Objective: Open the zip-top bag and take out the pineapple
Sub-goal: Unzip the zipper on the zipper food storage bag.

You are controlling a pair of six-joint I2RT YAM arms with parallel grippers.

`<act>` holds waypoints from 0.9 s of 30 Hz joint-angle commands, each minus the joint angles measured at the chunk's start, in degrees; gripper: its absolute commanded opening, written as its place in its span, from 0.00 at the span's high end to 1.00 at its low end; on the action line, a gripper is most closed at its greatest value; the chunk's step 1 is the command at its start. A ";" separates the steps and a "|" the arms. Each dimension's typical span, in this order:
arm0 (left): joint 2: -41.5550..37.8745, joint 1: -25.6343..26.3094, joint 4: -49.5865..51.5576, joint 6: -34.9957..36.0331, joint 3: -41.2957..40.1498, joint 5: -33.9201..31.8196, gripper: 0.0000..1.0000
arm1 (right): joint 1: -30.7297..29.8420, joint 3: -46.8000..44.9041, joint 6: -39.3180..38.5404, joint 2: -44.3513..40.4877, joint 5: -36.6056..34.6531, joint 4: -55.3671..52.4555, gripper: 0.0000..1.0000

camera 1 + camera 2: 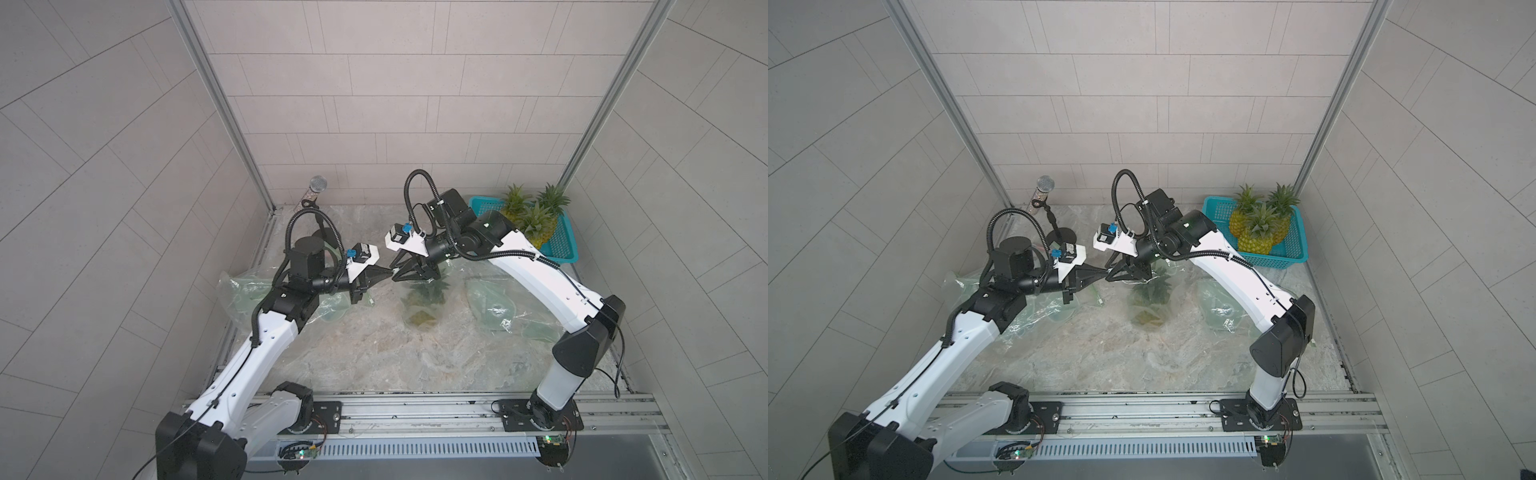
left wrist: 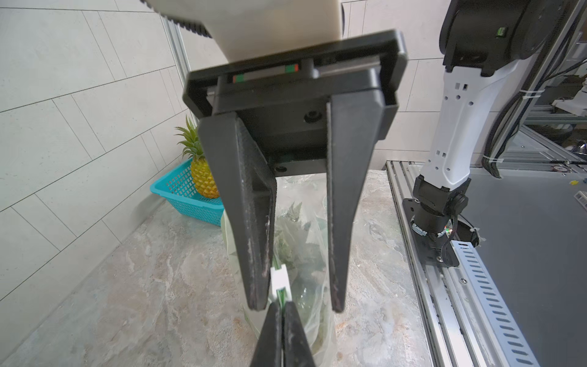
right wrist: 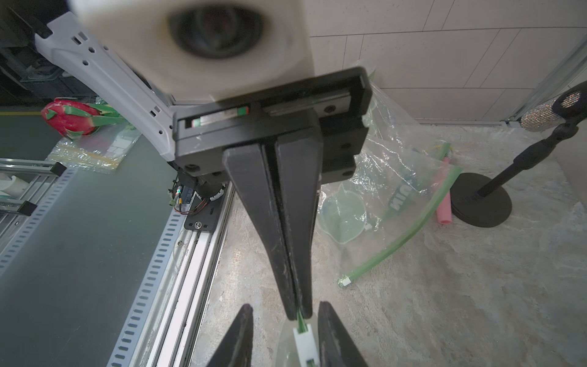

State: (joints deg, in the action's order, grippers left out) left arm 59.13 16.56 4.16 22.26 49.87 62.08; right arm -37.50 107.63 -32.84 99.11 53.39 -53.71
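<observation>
The left gripper (image 3: 298,314) is clamped tight on the green zip strip (image 3: 300,321) at the very end of the bag (image 1: 419,305). The right gripper (image 2: 295,305) meets it tip to tip – its jaws stand apart, one on each side of the white slider (image 2: 279,279), with a gap showing on both sides, so it grips nothing yet. The slider sits just beside the left gripper's pinch.

Below them the bag hangs down to the table (image 1: 374,357), and the pineapple (image 1: 420,316) is inside it, leaves up toward the grippers and yellow body low (seen only dimly through the plastic).

By my reading the task is at its first step: one end of the zip is anchored and the slider is bracketed, but the zip looks undrawn. What remains is to close on the slider, run it along the strip, spread the mouth and lift the fruit out.

Further out, slack empty bags (image 1: 245,291) lie to either side, a blue basket (image 1: 566,249) in the far corner holds more pineapples (image 1: 1260,226), and a microphone (image 1: 318,184) stands at the back.

As for writing – one spare bag (image 3: 403,178) carries white letters on a teal patch (image 3: 397,203), turned and creased, and I cannot make out a word. No other label is legible.
</observation>
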 commanded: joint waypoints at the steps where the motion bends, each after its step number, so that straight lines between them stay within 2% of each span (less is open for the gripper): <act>1: -1.65 0.09 -2.41 0.64 0.06 1.16 1.00 | -0.33 1.53 -0.95 1.17 -0.63 -2.05 0.69; 6: -2.07 -0.02 -2.10 0.86 -0.03 -0.10 1.00 | -0.30 1.64 -1.39 1.35 -2.06 -2.96 0.88; 10: -2.60 -0.07 -2.10 1.08 -0.21 -0.68 1.00 | -0.17 1.77 -1.79 1.43 -4.76 -3.85 0.92; 20: -5.90 -1.00 -4.94 -1.32 -2.24 -5.75 1.00 | 2.09 1.75 -0.77 -0.74 -11.24 -3.51 0.92; 27: -6.33 -2.46 -6.88 -4.06 -2.41 -5.20 1.00 | 4.42 0.31 -0.82 -2.80 -12.85 -3.50 0.91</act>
State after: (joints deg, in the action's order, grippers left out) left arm 54.83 15.44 1.85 18.98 46.87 55.33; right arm -35.59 108.95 -32.97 99.02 46.02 -54.28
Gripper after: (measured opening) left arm 0.051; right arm 0.101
